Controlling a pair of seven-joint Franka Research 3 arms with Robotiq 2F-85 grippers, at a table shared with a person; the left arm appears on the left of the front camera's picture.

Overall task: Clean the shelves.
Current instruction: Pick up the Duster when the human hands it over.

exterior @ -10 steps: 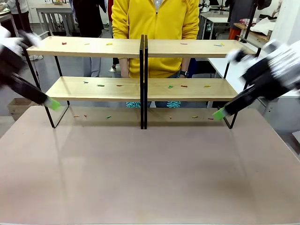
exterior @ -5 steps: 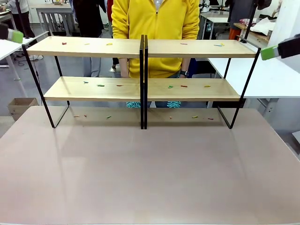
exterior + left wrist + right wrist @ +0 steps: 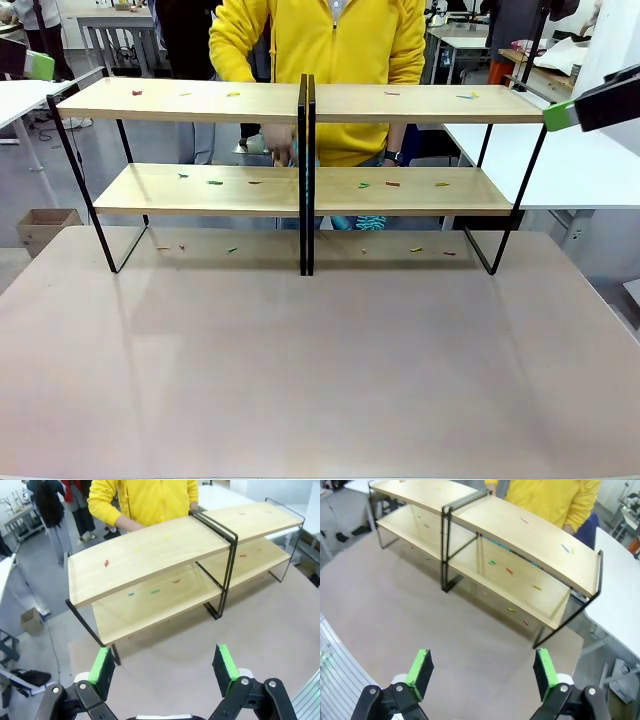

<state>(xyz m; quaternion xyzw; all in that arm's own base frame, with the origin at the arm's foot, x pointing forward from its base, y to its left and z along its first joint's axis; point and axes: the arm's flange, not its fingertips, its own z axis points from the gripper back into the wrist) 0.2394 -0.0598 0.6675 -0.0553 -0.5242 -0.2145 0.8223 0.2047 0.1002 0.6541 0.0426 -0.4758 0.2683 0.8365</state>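
Observation:
The shelves (image 3: pixel 305 105) stand across the far half of the table, two joined racks of light boards on black frames. Small coloured scraps (image 3: pixel 215 183) lie scattered on both tiers. My left gripper (image 3: pixel 164 667) is open and empty, high off the shelves' left end (image 3: pixel 80 587); its green pad shows at the upper left (image 3: pixel 38 65). My right gripper (image 3: pixel 481 673) is open and empty too, raised beyond the shelves' right end (image 3: pixel 592 580), with its pad at the right edge (image 3: pixel 558 115). A person in a yellow top stands behind the shelves with a hand (image 3: pixel 280 152) showing just above the lower board.
More scraps (image 3: pixel 232 250) lie on the brown table (image 3: pixel 320 370) under the lower board. White tables (image 3: pixel 590 165) stand to the right and left. A cardboard box (image 3: pixel 40 225) sits on the floor at the left.
Both grippers have risen from beside the shelves' feet to top-board height at the picture's edges. The person's arm has swung out and its hand has moved in toward the middle.

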